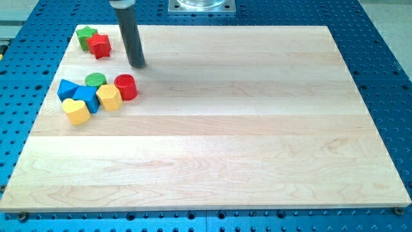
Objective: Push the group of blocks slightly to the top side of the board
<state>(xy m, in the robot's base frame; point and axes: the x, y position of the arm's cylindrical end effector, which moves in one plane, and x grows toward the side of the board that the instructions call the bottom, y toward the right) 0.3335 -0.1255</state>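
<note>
A: The group of blocks sits near the left edge of the wooden board [212, 129], about halfway down that side. It holds a red cylinder [126, 86], a green cylinder [95, 80], a blue triangular block [66, 88], a blue block [87, 98] whose shape is hard to make out, a yellow block [109, 98] with flat facets, and a yellow heart-shaped block [76, 111].

B: How tightly do they sit?

A: Closely, most of them touching a neighbour. The red cylinder is at the view's right end of the cluster, the yellow heart at its lower left.

B: And the arm's tool?

A: It is a plain dark rod [131, 32] with nothing to spread or close, and it pinches nothing. The tip [137, 65] rests on the board just above the red cylinder, towards the view's top, apart from it.

B: Anything else up there?

A: A green star-shaped block [84, 33] and a red star-shaped block [100, 46] lie touching each other in the top left corner, left of the rod and well apart from the cluster.
</note>
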